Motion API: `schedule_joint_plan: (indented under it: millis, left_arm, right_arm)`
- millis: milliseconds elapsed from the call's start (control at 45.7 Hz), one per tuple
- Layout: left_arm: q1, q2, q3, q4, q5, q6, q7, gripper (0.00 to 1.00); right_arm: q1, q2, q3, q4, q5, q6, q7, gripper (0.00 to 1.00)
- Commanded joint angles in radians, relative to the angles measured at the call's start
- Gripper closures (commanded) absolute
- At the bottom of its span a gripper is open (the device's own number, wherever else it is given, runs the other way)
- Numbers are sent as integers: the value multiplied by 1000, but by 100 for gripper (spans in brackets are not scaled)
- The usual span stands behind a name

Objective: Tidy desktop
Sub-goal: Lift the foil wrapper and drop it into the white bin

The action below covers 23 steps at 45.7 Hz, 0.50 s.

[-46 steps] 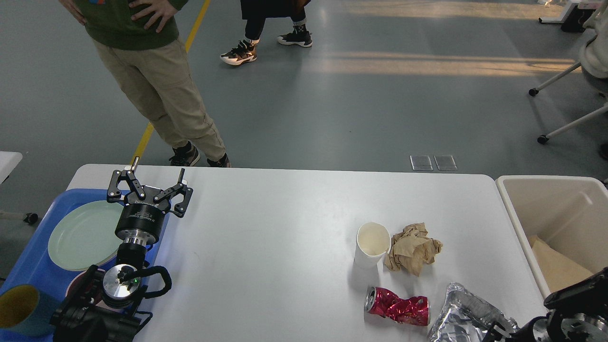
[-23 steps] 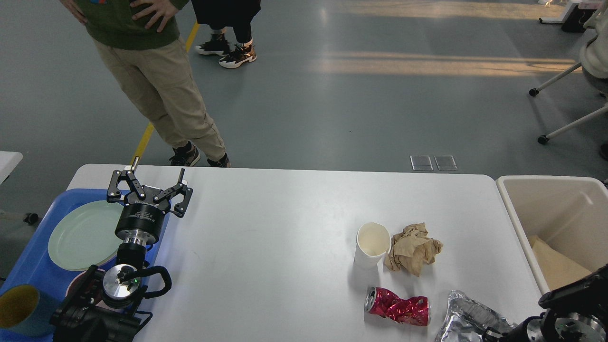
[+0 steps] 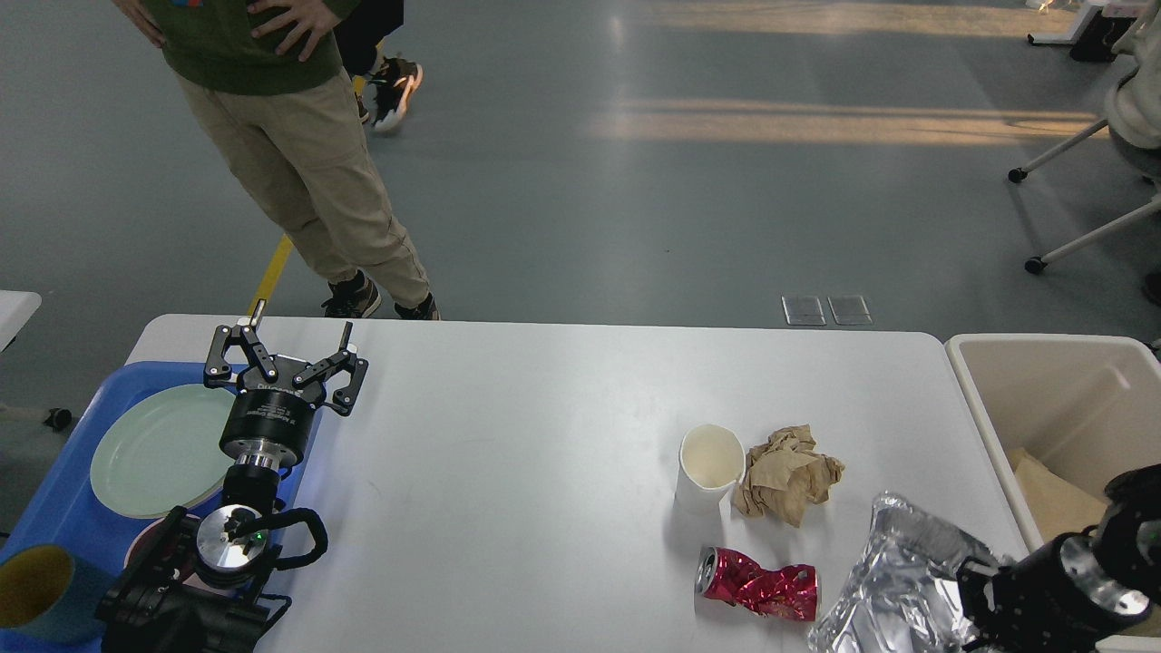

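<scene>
Our left gripper (image 3: 288,352) hangs with fingers spread wide and nothing between them, over the desktop's (image 3: 526,472) left edge by the blue tray (image 3: 54,508) holding the pale green plate (image 3: 154,449). Our right gripper (image 3: 966,580) is at the crumpled foil bag (image 3: 893,580) near the beige bin (image 3: 1043,399), fingers closed on it. White paper cup (image 3: 710,464), brown paper wad (image 3: 789,472) and crushed red can (image 3: 757,585) sit on the desktop's right half.

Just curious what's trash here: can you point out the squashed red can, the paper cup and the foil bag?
red can (image 3: 758,591), head view, dented middle.
paper cup (image 3: 710,456), head view, inside of the open mouth.
foil bag (image 3: 893,580), head view, crinkled silver face.
</scene>
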Motion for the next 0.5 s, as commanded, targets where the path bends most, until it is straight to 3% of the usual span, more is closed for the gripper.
schedule_joint_plan:
  millis: [0,262,481]
  left_arm:
    - [0,0,0,0,0,0,0,4]
    - [0,0,0,0,0,0,0,4]
    - [0,0,0,0,0,0,0,4]
  right_arm:
    - [215,-33,-132,13,4,124,0,100]
    - [701,-7,-452,85,57,245,0,100]
    - [803,29,-543,119,54,222,2,100]
